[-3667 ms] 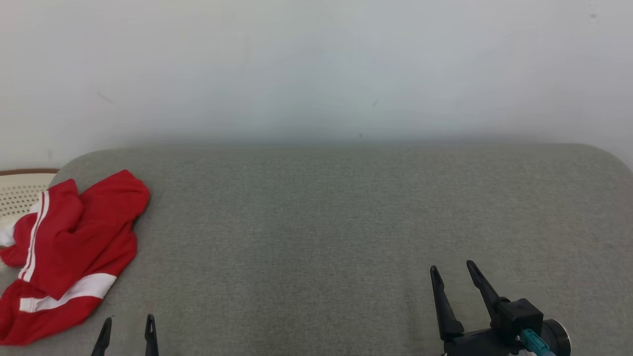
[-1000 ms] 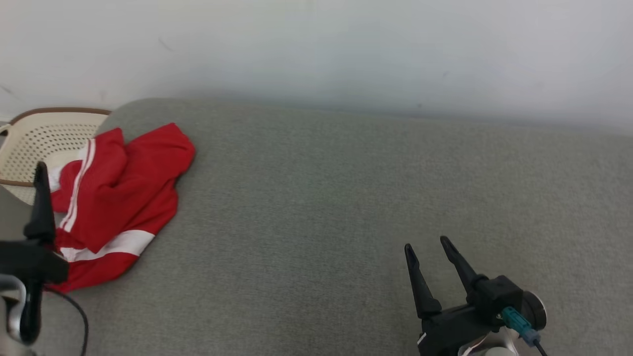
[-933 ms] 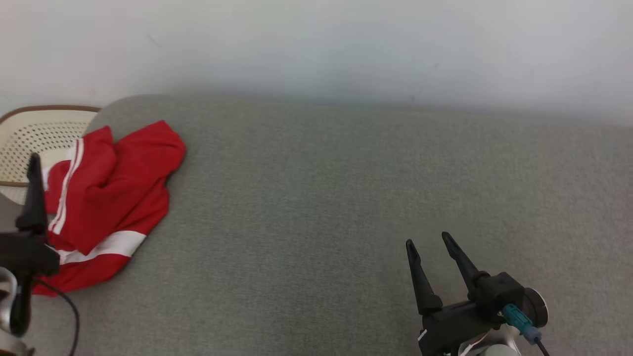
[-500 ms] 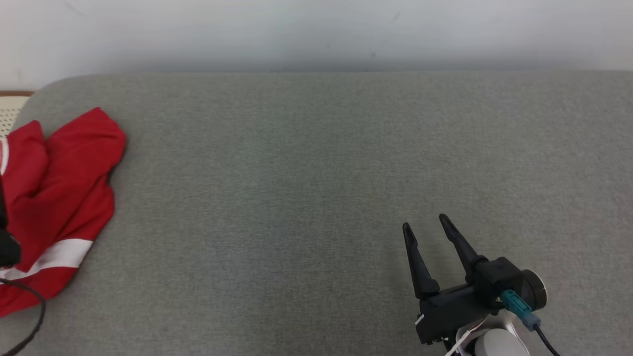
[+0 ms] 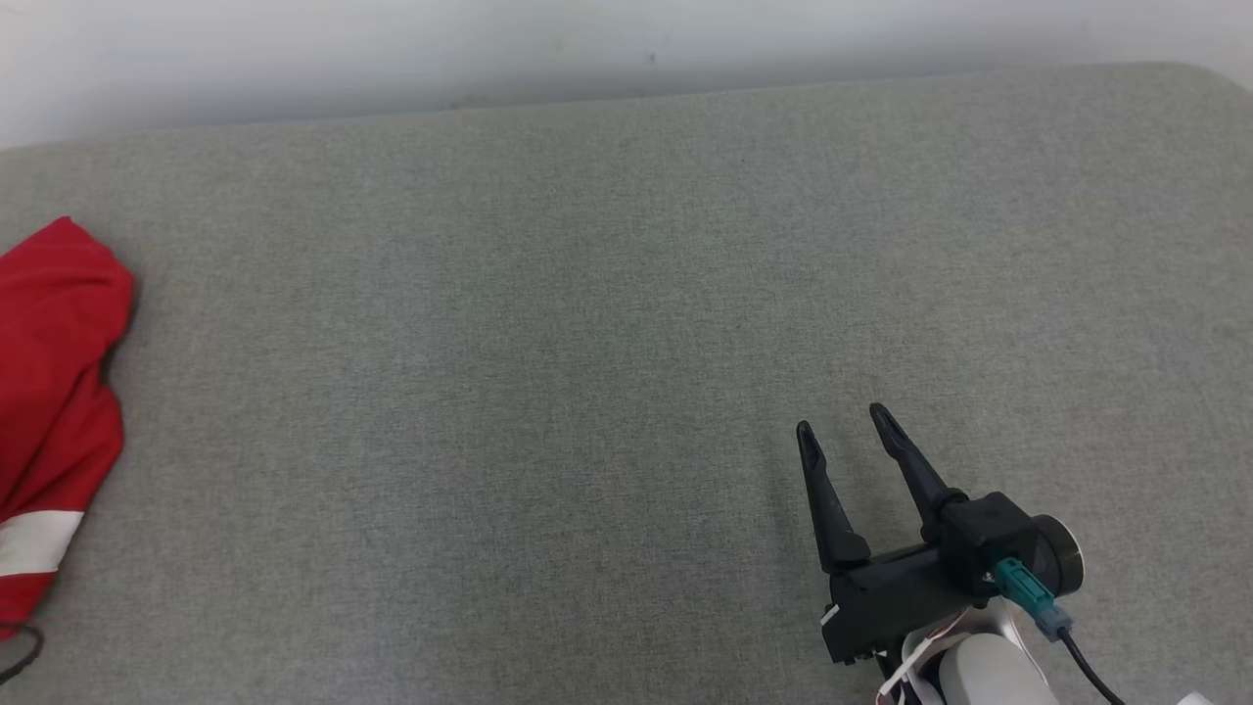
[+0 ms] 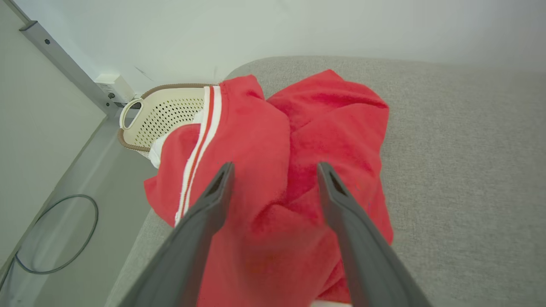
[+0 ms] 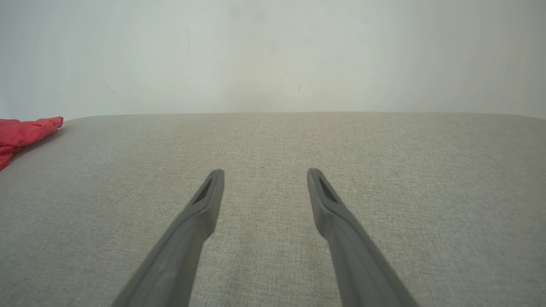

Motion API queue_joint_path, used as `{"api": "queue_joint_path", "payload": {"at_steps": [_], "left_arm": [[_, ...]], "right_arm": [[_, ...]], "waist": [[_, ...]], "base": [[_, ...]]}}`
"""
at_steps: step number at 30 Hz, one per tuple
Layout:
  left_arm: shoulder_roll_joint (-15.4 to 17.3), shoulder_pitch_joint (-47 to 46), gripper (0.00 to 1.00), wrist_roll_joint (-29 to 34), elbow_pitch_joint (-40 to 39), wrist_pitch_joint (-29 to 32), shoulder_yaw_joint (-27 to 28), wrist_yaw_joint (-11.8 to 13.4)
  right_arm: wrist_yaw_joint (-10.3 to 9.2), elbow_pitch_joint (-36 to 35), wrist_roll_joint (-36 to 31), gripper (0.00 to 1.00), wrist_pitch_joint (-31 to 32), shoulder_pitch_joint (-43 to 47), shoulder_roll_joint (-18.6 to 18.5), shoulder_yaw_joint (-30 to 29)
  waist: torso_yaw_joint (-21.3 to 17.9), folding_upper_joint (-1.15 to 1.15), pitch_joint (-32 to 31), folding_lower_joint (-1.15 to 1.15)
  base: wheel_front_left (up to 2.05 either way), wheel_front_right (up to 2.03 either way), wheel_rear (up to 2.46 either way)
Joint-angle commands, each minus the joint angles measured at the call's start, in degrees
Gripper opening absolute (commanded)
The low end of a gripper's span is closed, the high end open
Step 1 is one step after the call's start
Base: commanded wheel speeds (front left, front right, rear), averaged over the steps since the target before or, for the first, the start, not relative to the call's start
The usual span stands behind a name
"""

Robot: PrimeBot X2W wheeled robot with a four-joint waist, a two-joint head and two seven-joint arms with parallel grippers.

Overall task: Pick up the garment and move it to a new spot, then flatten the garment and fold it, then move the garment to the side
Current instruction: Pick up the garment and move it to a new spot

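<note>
The garment [image 5: 54, 392] is a crumpled red piece with white stripes, lying at the left end of the grey cushioned surface [image 5: 587, 343]; part of it runs off the head view's left edge. In the left wrist view the garment [image 6: 298, 140] sits right below my left gripper [image 6: 275, 168], whose fingers are spread open above the red cloth with nothing between them. My right gripper [image 5: 840, 421] stands open over bare grey fabric at the lower right, far from the garment. The right wrist view shows the right gripper [image 7: 264, 172] open and a red corner of the garment [image 7: 25, 132] at far left.
A cream perforated basket [image 6: 160, 117] with a brown rim stands on the floor just beyond the surface's left end, partly under the garment. A cable [image 6: 55, 234] loops on the floor there. A white wall [image 5: 294, 49] backs the surface.
The head camera has swung right and down, so the garment slid to the view's left edge and the basket left it. The left gripper left the head view. The right gripper stayed open.
</note>
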Motion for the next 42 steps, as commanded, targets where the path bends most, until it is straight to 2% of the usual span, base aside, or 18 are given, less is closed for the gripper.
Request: {"api": "queue_joint_path", "payload": {"at_steps": [1,6,7,9,17,24,29,36,42], "left_arm": [[0.7,-0.5,1.0,0.5,1.4,0.3,-0.2,0.1],[-0.2,-1.3,1.0,-0.2,6.3,3.5,-0.8,0.3],[-0.2,-1.4,0.71,-0.1,6.9,3.6,-1.1,0.4],[-0.3,-1.6,0.0,0.1,7.7,3.1,-1.4,0.4],[0.0,-2.8,0.0,1.4,8.2,-1.8,-3.0,0.9],[0.9,-5.2,0.0,1.6,6.3,-6.8,-4.6,0.1],[0.1,-7.4,0.0,2.2,3.1,-9.1,-6.6,-0.2],[-0.6,-9.7,0.0,2.5,-2.0,-9.9,-9.6,-0.4],[-1.1,-10.9,0.0,2.0,-8.9,-8.2,-13.4,-0.5]], "right_arm": [[0.02,0.0,-0.1,1.0,-0.3,-0.4,0.0,0.1],[0.02,0.0,-0.3,1.0,-0.4,-0.6,0.0,-0.1],[0.03,0.0,-0.4,1.0,-0.4,-0.6,0.0,-0.1],[0.03,-0.1,-0.4,1.0,-0.4,-0.6,0.0,-0.3],[0.02,0.4,0.0,1.0,-0.4,0.0,0.0,-0.2],[0.03,1.0,1.2,1.0,-0.6,0.8,0.0,0.3],[0.03,1.6,2.1,1.0,-0.7,1.3,0.0,0.6],[0.02,2.1,3.1,1.0,-0.9,1.8,0.0,0.4],[0.03,2.2,4.8,1.0,-1.0,2.5,0.0,0.9]], "waist": [[-0.6,-0.01,0.6,0.0],[-1.2,-0.01,1.0,0.0],[-1.3,-0.01,1.1,0.0],[-1.3,-0.01,1.2,0.0],[-0.7,-0.01,-0.4,0.0],[-0.1,-0.01,-3.2,0.0],[-0.3,-0.01,-5.1,0.0],[-1.7,-0.01,-7.0,0.0],[-4.2,-0.01,-8.6,0.0]], "base": [[0.0,0.0,0.0],[0.0,0.0,0.0],[0.0,0.0,0.0],[0.0,0.0,0.0],[0.0,0.0,0.0],[0.0,0.0,0.0],[0.0,0.0,0.0],[0.0,0.0,0.0],[0.0,0.0,0.0]]}}
